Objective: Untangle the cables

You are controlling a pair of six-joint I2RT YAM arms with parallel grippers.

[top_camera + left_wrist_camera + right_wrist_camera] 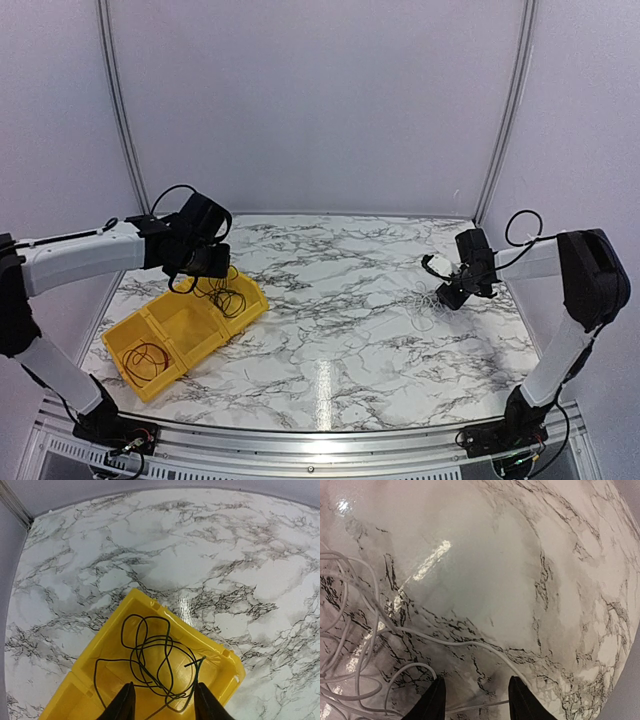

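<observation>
A thin black cable [155, 655] lies in loose loops in the far compartment of a yellow bin [220, 655]. My left gripper [165, 705] hangs just above it, open, with the loops running under the gap between the fingers. In the top view the left gripper [213, 272] is over the bin [215, 340], and a red cable coil [148, 360] sits in the near compartment. A tangle of white cables [425, 300] lies on the marble at the right. My right gripper [447, 295] is right beside it and open. White strands [350, 630] cross the tabletop below the right gripper [477, 702].
The marble tabletop [340, 340] stretches between the bin and the white tangle. Pale walls enclose the back and both sides. The bin lies diagonally near the table's left edge.
</observation>
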